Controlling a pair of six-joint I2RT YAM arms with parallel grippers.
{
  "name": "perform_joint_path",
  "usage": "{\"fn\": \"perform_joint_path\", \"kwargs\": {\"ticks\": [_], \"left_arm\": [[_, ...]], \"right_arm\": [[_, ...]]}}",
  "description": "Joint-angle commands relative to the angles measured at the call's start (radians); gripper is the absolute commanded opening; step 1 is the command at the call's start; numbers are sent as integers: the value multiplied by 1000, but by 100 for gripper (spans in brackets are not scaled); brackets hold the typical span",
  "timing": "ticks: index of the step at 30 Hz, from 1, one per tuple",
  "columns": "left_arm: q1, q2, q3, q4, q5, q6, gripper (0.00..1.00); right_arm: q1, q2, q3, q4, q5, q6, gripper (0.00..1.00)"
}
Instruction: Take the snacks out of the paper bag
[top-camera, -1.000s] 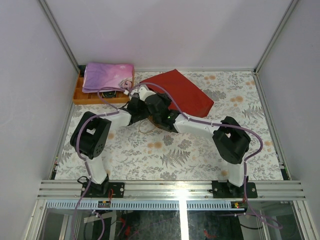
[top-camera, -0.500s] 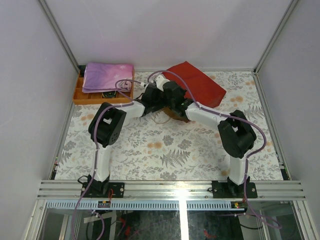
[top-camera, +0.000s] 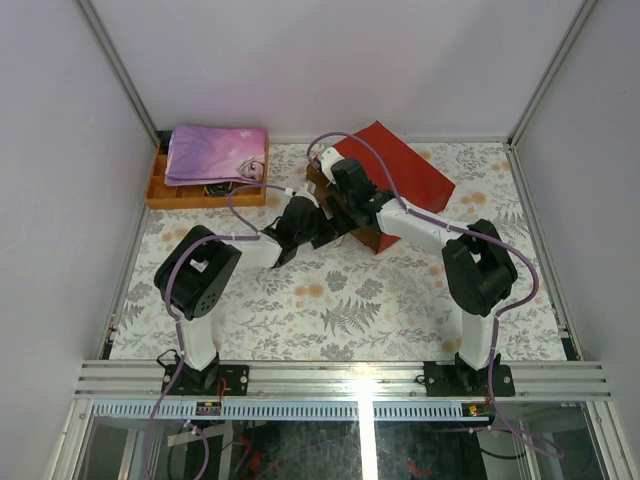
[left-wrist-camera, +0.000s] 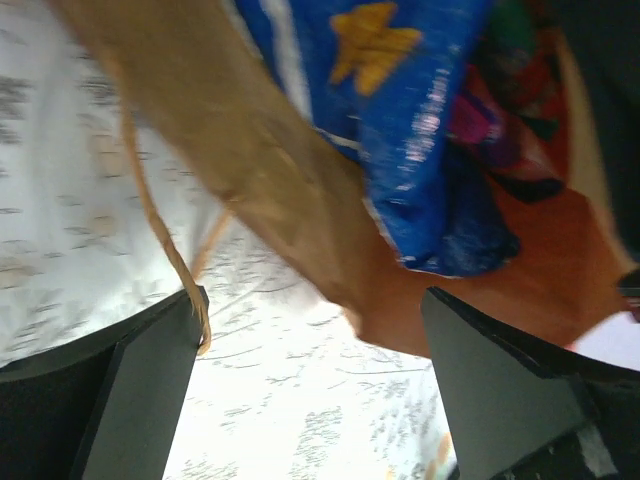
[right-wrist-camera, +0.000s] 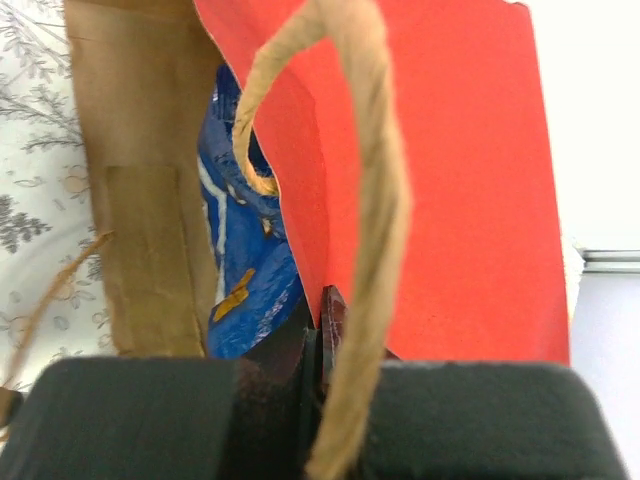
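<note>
The red paper bag (top-camera: 412, 176) is tilted up off the table, its brown kraft mouth (top-camera: 366, 236) facing the arms. My right gripper (right-wrist-camera: 322, 322) is shut on the edge of the bag's red wall (right-wrist-camera: 440, 180), and a string handle (right-wrist-camera: 372, 200) loops over it. My right gripper (top-camera: 330, 182) holds the bag at its upper left corner. Among the snacks, a blue Doritos bag (left-wrist-camera: 400, 120) lies inside the mouth, with purple and green packets (left-wrist-camera: 500, 110) behind it. My left gripper (left-wrist-camera: 312, 300) is open just below the mouth, with only table between its fingers.
An orange tray (top-camera: 158, 192) with a folded purple-pink cloth (top-camera: 215, 152) stands at the back left. A loose string handle (left-wrist-camera: 160, 230) hangs by my left finger. The floral tablecloth (top-camera: 330, 310) runs to the enclosure walls on three sides.
The right gripper has swung the bag to the right, tipping its mouth toward the arms. The left arm reached forward, then drew back, and its jaws opened a little wider.
</note>
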Motion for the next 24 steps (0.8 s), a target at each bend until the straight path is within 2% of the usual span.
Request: {"fn": "perform_joint_path", "kwargs": {"ticks": [1,5,9,14,19,22,24], "left_arm": [[-45,29,47,209,24,-56,89],[-55,99,151,173,-2,-54,92],[-56,130,180,167,-54,-71,93],[-56,142,208,117,-111,-52,87],[-56,126,221,43,-163,-38,77],[-56,93,212,-16,-178,-14,77],[-55,40,166,-55,-196,10,82]], "right_arm": [[5,-71,46,-58,-97,118,1],[4,-89,54,-81,-92,153,3],[5,-100,73,-101,-57,151,3],[5,-94,115,-142,-34,153,4],[5,-99,136,-157,-36,160,4],[3,-104,144,-163,-35,157,4],[1,-105,151,-170,-33,154,5]]}}
